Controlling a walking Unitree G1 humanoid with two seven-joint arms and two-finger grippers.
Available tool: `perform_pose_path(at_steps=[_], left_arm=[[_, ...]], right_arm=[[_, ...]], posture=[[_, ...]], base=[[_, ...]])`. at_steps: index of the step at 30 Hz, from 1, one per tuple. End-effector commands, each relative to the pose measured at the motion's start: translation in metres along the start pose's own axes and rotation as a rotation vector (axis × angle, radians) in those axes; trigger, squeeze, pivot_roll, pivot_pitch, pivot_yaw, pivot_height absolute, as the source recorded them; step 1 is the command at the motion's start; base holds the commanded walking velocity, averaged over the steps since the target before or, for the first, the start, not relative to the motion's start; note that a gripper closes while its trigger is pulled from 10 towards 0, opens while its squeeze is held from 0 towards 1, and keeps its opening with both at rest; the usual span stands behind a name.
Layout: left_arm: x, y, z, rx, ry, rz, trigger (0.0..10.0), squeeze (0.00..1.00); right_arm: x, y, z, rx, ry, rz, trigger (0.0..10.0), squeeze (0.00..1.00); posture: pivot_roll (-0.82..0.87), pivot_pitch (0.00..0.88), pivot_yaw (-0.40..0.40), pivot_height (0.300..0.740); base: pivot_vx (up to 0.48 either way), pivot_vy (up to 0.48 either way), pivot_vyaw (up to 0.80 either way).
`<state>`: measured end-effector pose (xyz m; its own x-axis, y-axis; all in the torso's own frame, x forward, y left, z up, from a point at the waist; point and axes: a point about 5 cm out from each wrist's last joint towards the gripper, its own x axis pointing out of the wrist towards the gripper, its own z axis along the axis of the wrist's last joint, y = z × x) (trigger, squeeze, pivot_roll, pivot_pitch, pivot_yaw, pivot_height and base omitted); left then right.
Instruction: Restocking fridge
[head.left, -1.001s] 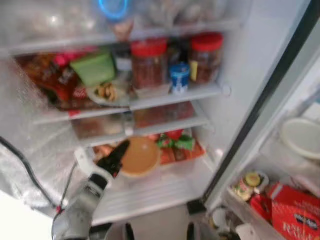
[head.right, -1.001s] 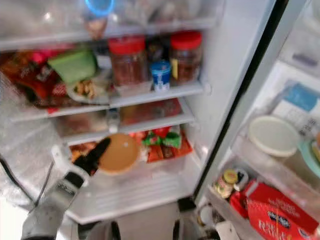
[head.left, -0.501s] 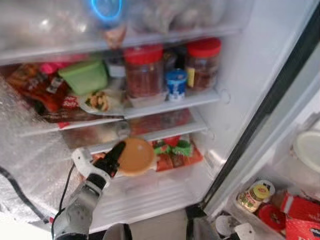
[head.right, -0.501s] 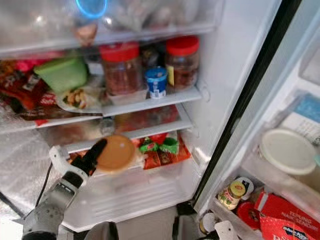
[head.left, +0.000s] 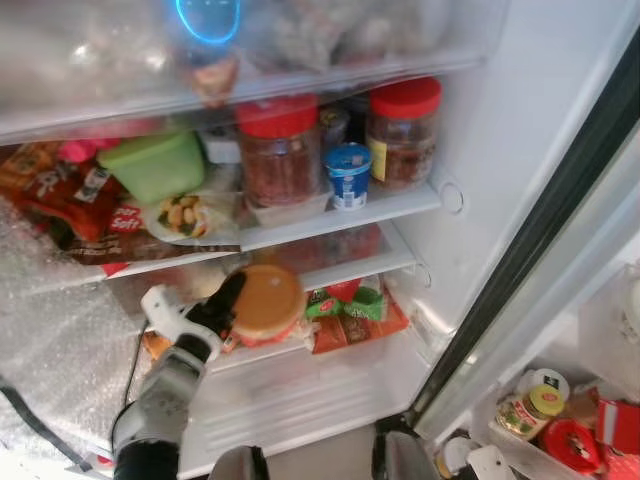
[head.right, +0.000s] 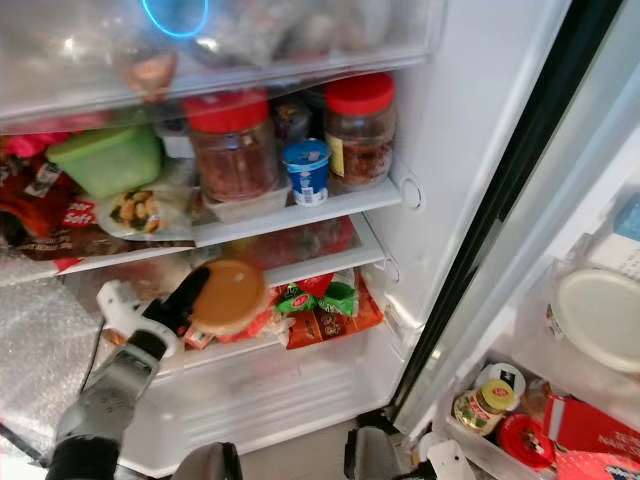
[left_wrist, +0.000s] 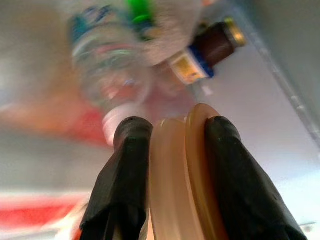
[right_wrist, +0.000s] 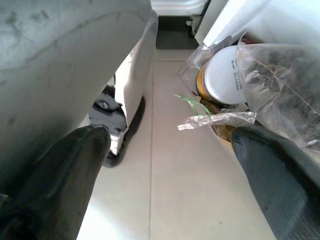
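My left gripper (head.left: 238, 302) is shut on a round, flat container with a tan lid (head.left: 266, 300). It holds the container edge-on inside the open fridge, just in front of the thin glass shelf (head.left: 360, 266) and beside the red and green packets (head.left: 352, 308). In the left wrist view both black fingers (left_wrist: 131, 155) press the container's (left_wrist: 176, 170) two faces. Ahead of it lie a clear plastic bottle (left_wrist: 107, 75) and a brown bottle (left_wrist: 214, 42). My right gripper (right_wrist: 170, 150) hangs open over the floor.
The middle shelf holds two red-lidded jars (head.left: 280, 150), a small blue-lidded cup (head.left: 348, 176), a green tub (head.left: 156, 166) and snack bags (head.left: 70, 200). The fridge door (head.left: 560, 260) stands open at the right, with small jars (head.left: 535, 402) in its bin. Bubble wrap (head.left: 60, 360) hangs at lower left.
My left gripper has carried the container further in, closer to the glass shelf. The head camera has shifted too.
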<state>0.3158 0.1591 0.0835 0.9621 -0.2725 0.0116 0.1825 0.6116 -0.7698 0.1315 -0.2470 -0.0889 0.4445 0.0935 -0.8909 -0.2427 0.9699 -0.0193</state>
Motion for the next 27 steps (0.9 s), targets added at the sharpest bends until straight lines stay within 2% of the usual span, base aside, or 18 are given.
perform_pose_path(at_steps=[1,5,9,16,21,27], left_arm=[[-0.003,0.01,0.01,0.034,-0.032,0.042,10.0,0.0],[0.002,0.019,0.015,-0.014,-0.083,0.1,10.0,0.0],[0.005,0.021,0.02,-0.009,-0.11,0.119,10.0,0.0],[0.013,0.028,0.032,-0.054,-0.198,0.192,10.0,0.0],[0.015,0.033,0.034,-0.079,-0.227,0.233,10.0,0.0],[0.022,0.032,0.034,-0.076,-0.224,0.246,10.0,0.0]], right_arm=[[0.003,0.004,0.011,0.007,-0.039,0.013,10.0,0.0],[0.003,0.004,0.011,0.001,-0.039,0.015,10.0,0.0],[0.003,0.004,0.011,-0.003,-0.038,0.015,10.0,0.0],[0.003,0.003,0.011,-0.007,-0.037,0.014,10.0,0.0],[0.003,0.004,0.011,-0.008,-0.038,0.015,10.0,0.0],[0.003,0.004,0.01,-0.011,-0.036,0.016,10.0,0.0]], posture=[[-0.07,0.057,0.03,0.624],[-0.07,0.055,0.029,0.624],[-0.07,0.056,0.027,0.624],[-0.08,0.061,0.027,0.624],[-0.08,0.064,0.03,0.624],[-0.09,0.069,0.031,0.624]], base=[[0.0,0.0,0.0],[0.0,0.0,0.0],[0.0,0.0,0.0],[0.0,0.0,0.0],[0.0,0.0,0.0],[0.0,0.0,0.0]])
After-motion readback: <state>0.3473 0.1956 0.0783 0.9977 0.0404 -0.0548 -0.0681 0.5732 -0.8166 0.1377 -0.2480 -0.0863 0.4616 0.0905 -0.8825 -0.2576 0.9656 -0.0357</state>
